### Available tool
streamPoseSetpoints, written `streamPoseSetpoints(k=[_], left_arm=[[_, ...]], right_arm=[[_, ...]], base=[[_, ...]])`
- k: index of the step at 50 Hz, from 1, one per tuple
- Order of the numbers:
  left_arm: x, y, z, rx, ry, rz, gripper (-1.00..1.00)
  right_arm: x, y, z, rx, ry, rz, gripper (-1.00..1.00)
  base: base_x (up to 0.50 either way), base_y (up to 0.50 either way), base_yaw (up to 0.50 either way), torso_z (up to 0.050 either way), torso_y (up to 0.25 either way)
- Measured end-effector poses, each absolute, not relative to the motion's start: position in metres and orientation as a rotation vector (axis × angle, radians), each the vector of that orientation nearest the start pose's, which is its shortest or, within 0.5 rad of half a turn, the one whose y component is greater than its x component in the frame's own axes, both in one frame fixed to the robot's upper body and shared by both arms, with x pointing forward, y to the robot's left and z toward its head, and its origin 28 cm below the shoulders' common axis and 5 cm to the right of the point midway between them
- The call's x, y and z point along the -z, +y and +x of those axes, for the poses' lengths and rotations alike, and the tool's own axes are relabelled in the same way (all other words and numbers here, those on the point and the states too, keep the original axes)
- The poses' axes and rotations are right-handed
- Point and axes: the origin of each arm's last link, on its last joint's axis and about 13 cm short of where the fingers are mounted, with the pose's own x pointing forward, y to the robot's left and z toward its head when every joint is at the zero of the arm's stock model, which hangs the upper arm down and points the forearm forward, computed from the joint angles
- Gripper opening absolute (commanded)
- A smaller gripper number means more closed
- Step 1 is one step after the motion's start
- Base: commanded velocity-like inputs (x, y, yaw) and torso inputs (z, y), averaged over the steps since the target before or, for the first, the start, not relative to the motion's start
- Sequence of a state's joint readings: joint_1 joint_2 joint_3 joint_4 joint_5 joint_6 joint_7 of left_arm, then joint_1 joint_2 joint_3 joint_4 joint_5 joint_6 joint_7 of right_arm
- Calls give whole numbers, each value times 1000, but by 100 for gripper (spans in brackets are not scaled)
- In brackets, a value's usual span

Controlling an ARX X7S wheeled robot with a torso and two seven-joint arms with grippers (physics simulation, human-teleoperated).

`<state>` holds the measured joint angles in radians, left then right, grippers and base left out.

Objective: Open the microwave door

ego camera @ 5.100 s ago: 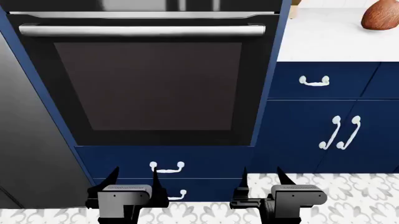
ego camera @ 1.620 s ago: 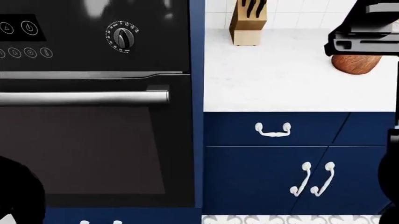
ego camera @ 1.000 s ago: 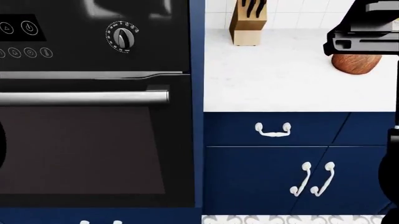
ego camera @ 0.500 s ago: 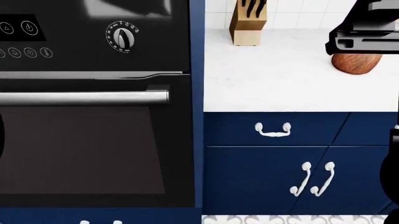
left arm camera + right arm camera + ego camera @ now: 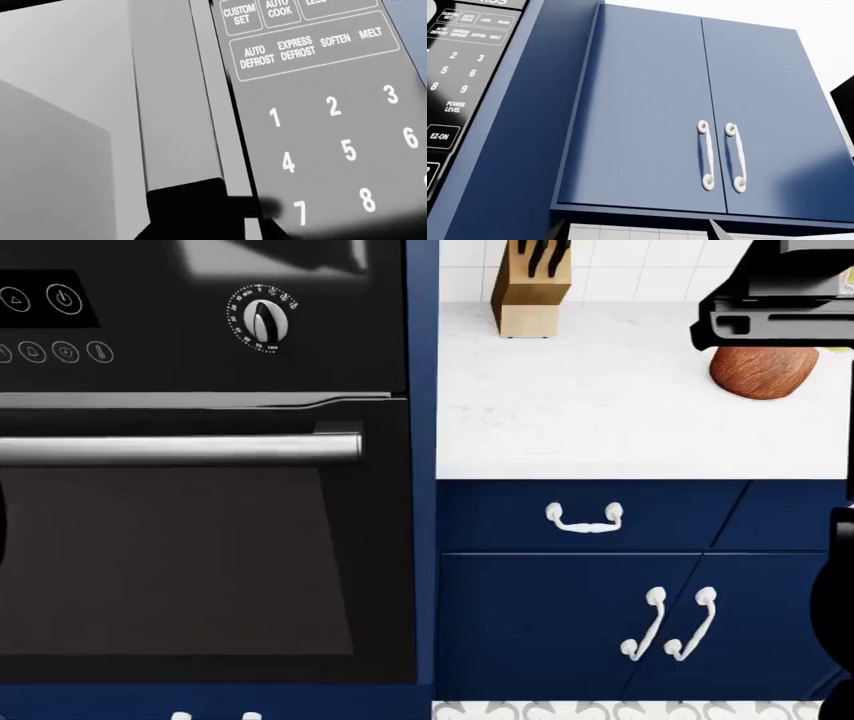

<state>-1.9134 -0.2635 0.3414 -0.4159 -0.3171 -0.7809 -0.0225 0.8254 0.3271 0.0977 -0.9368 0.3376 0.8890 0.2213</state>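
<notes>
Close against the microwave door handle [image 5: 175, 100], beside the keypad [image 5: 320, 125], sits the left hand [image 5: 200, 210], perhaps touching; whether clenched, I cannot tell.

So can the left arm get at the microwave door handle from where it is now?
Probably yes. The left wrist view sits close up on the handle beside the keypad, with nothing between. The claw itself isn't clearly shown.

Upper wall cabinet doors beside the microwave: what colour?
Blue upper cabinet doors with white handles; clearest in the right wrist view.
</notes>
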Motion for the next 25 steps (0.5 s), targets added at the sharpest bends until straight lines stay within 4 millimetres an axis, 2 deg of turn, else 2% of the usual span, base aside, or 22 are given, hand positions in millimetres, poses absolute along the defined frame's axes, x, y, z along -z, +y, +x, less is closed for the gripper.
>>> streamPoseSetpoints(k=[12, 25], left_arm=[[-515, 246, 311, -31, -653, 204, -100], [-515, 247, 301, -29, -664, 188, -100]], right_arm=[[-309, -135, 209, 90, -867, -96, 100], [-308, -136, 209, 90, -868, -94, 100]], base=[[0, 0, 0, 0, 0], [0, 0, 0, 0, 0]])
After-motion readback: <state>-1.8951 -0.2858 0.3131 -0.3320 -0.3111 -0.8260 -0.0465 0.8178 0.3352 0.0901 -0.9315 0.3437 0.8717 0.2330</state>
